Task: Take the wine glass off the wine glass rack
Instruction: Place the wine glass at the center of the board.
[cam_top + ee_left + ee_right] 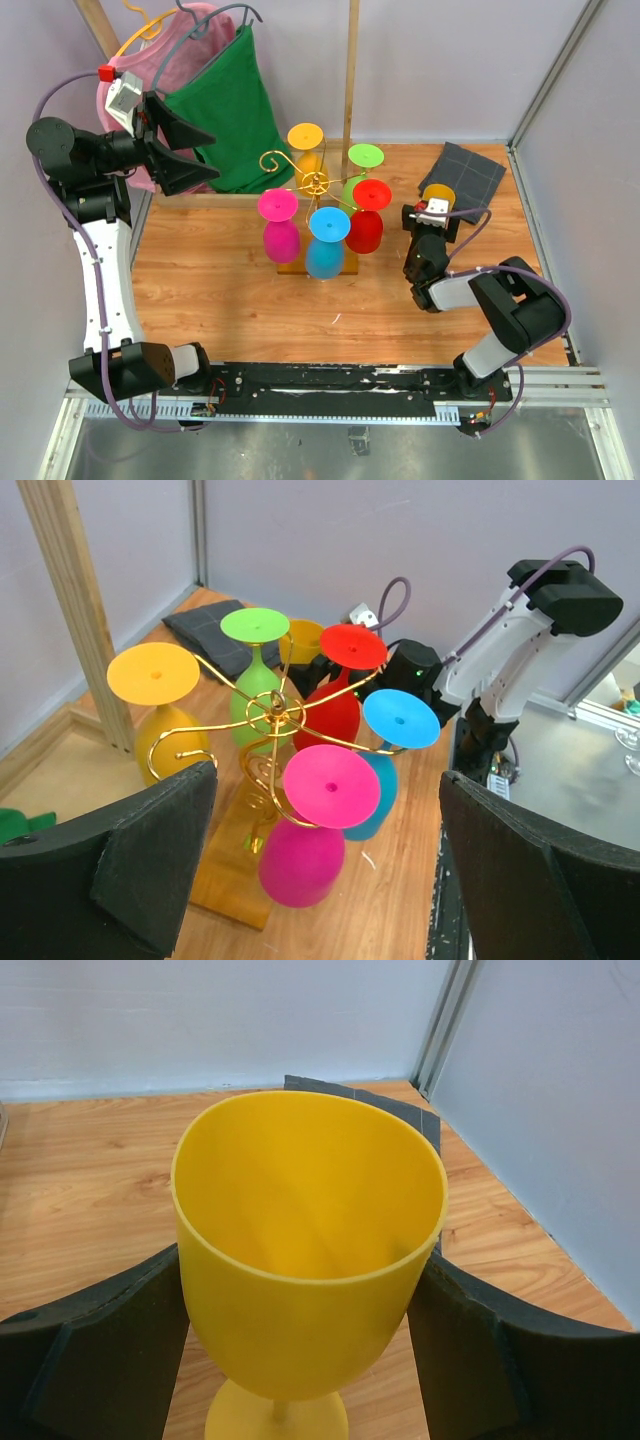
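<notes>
The right gripper's fingers (110, 1350) press on both sides of the bowl of the yellow wine glass (305, 1190), so the right gripper (300, 1280) grips it upright, mouth up and foot at the bottom edge of the wrist view. Whether the foot touches the wood cannot be told. In the top view this glass is right of centre, well apart from the wine glass rack (315, 183) and at the near corner of a dark grey cloth (465, 172) lying on the table (220, 270).

The left gripper (212, 158) hangs at the upper left of the top view with its fingers spread wide and nothing between them. It points toward the rack, in front of a green garment (225, 110).

The rack stands at mid-frame on its wooden base. Five glasses hang from it upside down: magenta (280, 235), blue (326, 250), red (366, 225), green (365, 156) and orange-yellow (305, 137).
</notes>
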Controlling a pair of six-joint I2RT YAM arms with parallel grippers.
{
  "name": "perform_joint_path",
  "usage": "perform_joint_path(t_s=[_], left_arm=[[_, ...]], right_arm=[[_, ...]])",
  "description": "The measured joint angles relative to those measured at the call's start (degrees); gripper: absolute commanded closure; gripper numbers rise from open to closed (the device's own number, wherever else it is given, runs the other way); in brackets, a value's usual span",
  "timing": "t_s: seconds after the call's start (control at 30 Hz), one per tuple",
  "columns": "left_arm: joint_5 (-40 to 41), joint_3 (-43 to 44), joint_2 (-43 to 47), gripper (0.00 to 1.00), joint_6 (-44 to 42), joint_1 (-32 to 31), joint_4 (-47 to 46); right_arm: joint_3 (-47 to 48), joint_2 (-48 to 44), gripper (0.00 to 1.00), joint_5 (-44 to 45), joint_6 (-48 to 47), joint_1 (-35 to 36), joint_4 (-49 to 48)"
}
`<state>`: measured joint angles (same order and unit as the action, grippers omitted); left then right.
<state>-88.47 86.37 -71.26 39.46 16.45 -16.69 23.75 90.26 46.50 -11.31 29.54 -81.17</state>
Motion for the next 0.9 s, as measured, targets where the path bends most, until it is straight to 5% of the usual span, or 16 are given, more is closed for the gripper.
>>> perform_joint_path(t_s=[0.9], left_arm=[[0.00, 0.00, 0.07, 0.04, 1.11, 0.00, 0.00]], right_arm=[[-3.96, 6.69, 0.29, 1.60, 6.51, 0.59, -7.28]])
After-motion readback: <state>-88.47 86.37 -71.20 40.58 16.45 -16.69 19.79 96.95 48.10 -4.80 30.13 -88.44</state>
